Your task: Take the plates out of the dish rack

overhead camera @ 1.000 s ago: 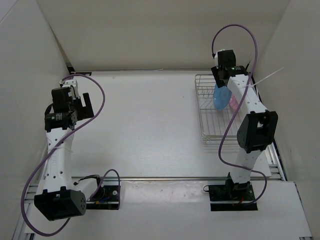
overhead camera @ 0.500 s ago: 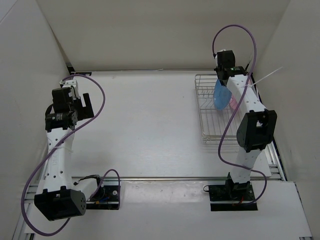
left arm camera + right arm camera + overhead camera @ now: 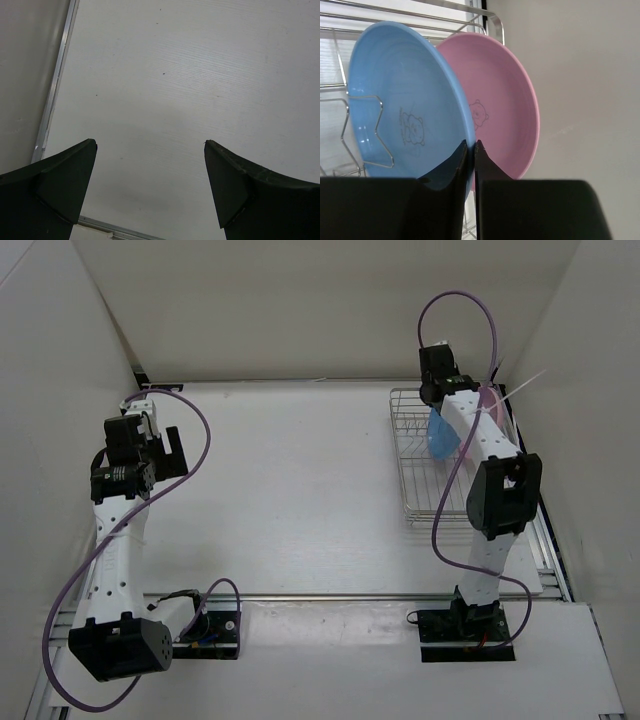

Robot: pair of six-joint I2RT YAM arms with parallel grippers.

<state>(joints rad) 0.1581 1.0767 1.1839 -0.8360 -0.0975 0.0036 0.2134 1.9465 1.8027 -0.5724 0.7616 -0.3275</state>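
The silver wire dish rack [image 3: 415, 470] stands at the table's right side. A light blue plate [image 3: 405, 100] stands on edge in it, with a pink plate [image 3: 505, 100] just behind it. My right gripper [image 3: 471, 144] is shut on the blue plate's rim, one finger on each face. From above, the blue plate [image 3: 441, 436] shows beside the right arm, and the pink one is mostly hidden by the arm. My left gripper [image 3: 150, 145] hangs open over bare table at the far left [image 3: 165, 450], holding nothing.
White walls enclose the table on three sides; the right wall is close behind the rack. A metal rail [image 3: 55, 95] runs along the table's left edge. Purple cables loop over both arms.
My right gripper has shut onto the blue plate's rim, and the right wrist has shifted slightly left and back. The left arm has not moved.
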